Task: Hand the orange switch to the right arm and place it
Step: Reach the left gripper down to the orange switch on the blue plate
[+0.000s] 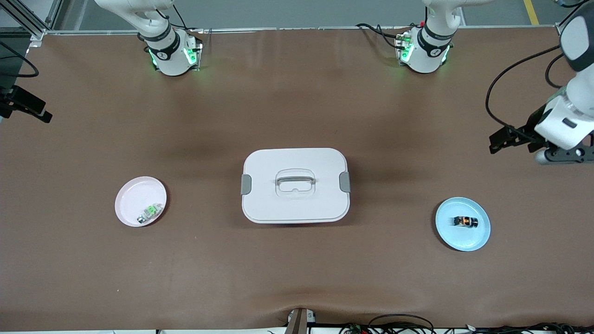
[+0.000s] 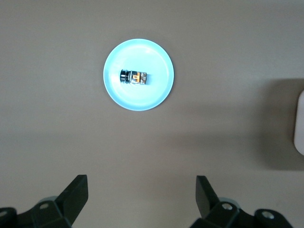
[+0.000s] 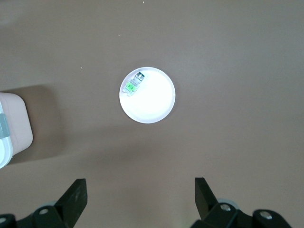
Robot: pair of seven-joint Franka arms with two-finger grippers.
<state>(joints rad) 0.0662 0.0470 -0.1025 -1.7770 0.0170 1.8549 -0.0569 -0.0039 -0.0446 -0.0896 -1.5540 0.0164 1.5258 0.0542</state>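
Brown table (image 1: 297,106): two plates, one lidded box (image 1: 295,185), one orange switch (image 1: 465,221)

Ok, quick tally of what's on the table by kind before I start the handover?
Plates: 2, blue plate and pink plate
Small switches: 2, orange switch on the blue plate, green switch on the pink plate
Lidded boxes: 1, white box mid-table
Total: 5

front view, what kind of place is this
Probably a robotics lab bench: two robot arm bases bolted to a brown-covered table, loose cables along its edge, and small parts laid out on plates.
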